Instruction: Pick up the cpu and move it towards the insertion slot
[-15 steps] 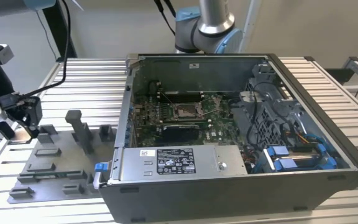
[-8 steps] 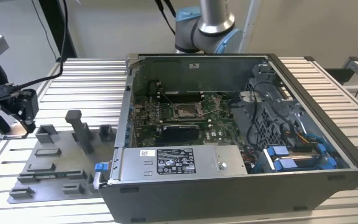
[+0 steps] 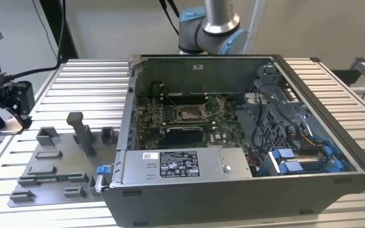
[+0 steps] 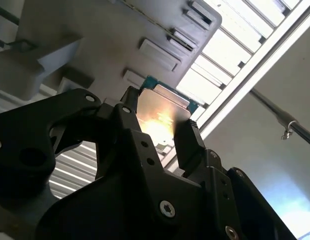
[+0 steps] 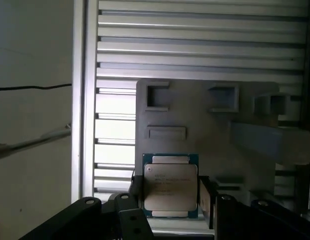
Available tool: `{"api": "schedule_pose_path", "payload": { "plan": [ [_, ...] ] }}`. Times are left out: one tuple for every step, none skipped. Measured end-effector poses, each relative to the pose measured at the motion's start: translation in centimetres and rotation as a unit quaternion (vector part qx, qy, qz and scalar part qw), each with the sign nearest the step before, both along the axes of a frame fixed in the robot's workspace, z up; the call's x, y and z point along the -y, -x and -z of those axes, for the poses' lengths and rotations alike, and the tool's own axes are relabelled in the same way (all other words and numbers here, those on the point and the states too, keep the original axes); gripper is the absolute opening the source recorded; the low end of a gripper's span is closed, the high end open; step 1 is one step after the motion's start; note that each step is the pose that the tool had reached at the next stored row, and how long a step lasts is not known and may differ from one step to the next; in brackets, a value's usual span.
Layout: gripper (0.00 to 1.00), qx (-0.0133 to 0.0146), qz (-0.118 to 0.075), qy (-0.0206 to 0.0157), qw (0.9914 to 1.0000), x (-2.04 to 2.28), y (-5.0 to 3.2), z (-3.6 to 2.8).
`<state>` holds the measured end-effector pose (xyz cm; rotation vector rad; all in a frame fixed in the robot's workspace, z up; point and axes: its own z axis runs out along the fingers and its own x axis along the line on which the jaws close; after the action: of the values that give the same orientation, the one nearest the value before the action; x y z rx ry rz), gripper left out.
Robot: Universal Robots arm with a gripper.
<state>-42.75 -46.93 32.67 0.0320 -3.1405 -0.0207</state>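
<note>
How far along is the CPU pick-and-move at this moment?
Done: the pick. The gripper is shut on the cpu, held between its fingers in both wrist views and apparently lifted off the grey fixture plate. In hand: the carry. Left: most of the travel. In the exterior view, the insertion slot lies inside the open computer case, well to the gripper's right.
</note>
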Motion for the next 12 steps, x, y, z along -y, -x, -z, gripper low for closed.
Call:
{"api": "schedule_pose_path", "payload": {
  "plan": [
    [0.0, -0.0001, 0.0, 0.0002, 1.0, -0.01, 0.0, -0.29],
    [0.0, 0.0, 0.0, 0.0005, 1.0, -0.02, 0.0, -0.58],
    [0.0, 0.0, 0.0, 0.0007, 1.0, -0.02, 0.0, -0.87],
    [0.0, 0.0, 0.0, 0.0009, 1.0, -0.03, 0.0, -1.16],
    [0.0, 0.0, 0.0, 0.0011, 1.0, -0.04, 0.0, -1.48],
    [0.0, 0.0, 0.0, 0.0013, 1.0, -0.04, 0.0, -1.8],
    [0.0, 0.0, 0.0, 0.0015, 1.0, -0.05, 0.0, -2.09],
    [0.0, 0.0, 0.0, 0.0017, 1.0, -0.05, 0.0, -2.38],
    [0.0, 0.0, 0.0, 0.002, 1.0, -0.06, 0.0, -2.69],
    [0.0, -0.0001, 0.0, 0.0022, 1.0, -0.06, 0.0, -2.97],
    [0.0, -0.0001, 0.0, 0.0024, 1.0, -0.07, 0.0, -3.26],
    [0.0, 0.0, 0.0, 0.0026, 1.0, -0.07, 0.0, -3.58]
  ]
}}
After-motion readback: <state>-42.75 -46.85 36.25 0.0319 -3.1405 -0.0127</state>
